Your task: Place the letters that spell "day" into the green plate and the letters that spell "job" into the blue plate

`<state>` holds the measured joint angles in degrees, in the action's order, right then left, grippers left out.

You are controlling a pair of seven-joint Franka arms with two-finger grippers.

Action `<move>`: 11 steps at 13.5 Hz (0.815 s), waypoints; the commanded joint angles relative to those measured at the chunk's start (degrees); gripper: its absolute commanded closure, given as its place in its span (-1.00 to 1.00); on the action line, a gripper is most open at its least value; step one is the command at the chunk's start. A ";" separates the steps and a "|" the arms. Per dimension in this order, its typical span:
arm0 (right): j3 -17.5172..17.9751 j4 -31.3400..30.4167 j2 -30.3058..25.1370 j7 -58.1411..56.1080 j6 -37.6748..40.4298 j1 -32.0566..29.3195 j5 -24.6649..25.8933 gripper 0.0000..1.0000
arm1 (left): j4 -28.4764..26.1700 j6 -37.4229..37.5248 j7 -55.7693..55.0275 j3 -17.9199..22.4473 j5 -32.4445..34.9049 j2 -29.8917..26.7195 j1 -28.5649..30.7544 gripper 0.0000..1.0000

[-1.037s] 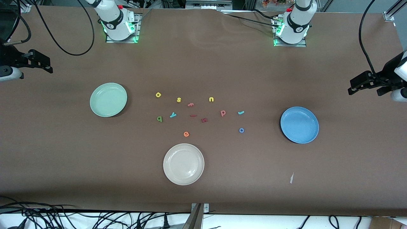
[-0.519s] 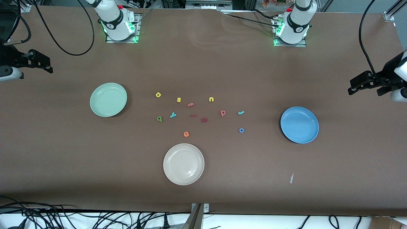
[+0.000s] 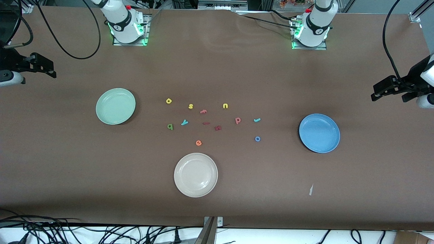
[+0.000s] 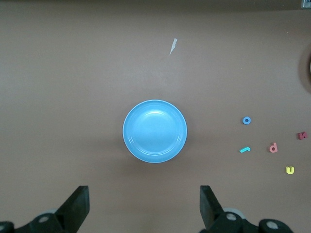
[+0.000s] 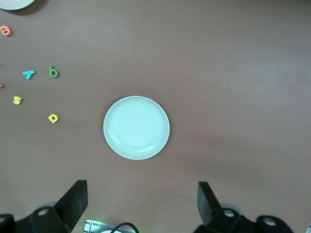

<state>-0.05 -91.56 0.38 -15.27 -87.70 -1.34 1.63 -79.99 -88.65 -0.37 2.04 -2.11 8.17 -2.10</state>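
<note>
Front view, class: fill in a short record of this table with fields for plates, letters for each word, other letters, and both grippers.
green plate: empty, toward the right arm's end
blue plate: empty, toward the left arm's end
cream plate: empty, nearest the front camera
day letters: yellow d, orange a, teal y, on the table
job letters: teal j, blue o, green b, on the table
other letters: yellow s, yellow u
left gripper: open, above the blue plate
right gripper: open, above the green plate
</note>
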 commanded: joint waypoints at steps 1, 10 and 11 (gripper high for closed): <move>0.14 0.42 -0.29 0.85 1.39 -0.07 0.57 -1.00 | 1.24 0.94 0.99 -0.28 0.18 0.27 0.43 -1.00; 5.93 -0.20 2.33 26.11 -0.19 3.61 0.66 -1.00 | 1.24 0.94 1.08 -0.28 0.18 0.27 0.43 -1.00; 5.94 -0.20 3.65 31.73 -0.89 5.19 0.57 -1.00 | 1.24 0.94 0.99 -0.28 0.18 0.27 0.34 -1.00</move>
<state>5.64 -91.81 1.91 8.33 -87.46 1.67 1.62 -79.99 -88.65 -0.37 2.03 -2.11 8.17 -2.09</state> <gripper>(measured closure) 0.000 0.000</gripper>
